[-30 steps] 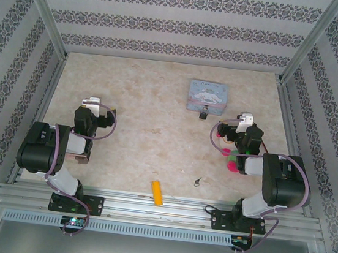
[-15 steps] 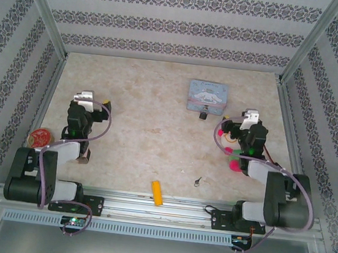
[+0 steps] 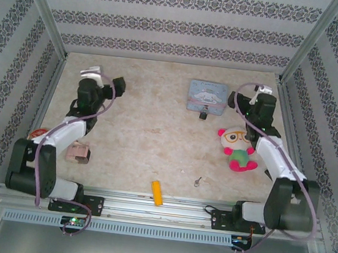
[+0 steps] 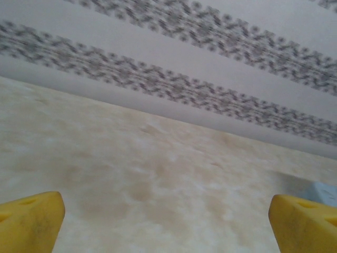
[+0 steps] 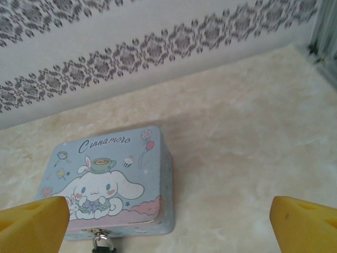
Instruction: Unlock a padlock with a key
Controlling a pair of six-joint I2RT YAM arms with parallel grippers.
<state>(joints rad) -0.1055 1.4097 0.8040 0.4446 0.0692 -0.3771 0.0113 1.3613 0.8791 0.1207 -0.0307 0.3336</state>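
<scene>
Patterned wallpaper (image 3: pixel 181 26) rings a beige marbled worktop (image 3: pixel 144 129), where both arms have reached out toward the far wall over the past second. The left claw (image 3: pixel 92 71) now hangs over bare surface, its yellow fingertips (image 4: pixel 29 221) spread wide. The right claw (image 3: pixel 261 91), just as wide, has come up beside the pale blue tin (image 5: pixel 105 184) and holds nothing. Its advance has uncovered a plush toy (image 3: pixel 236 148) that the arm had hidden. The padlock (image 3: pixel 204 113) sits unmoved against the tin's near edge. The key (image 3: pixel 198 181) stays well apart from it near the front rail, just right of an orange-yellow cylinder (image 3: pixel 158 193).
</scene>
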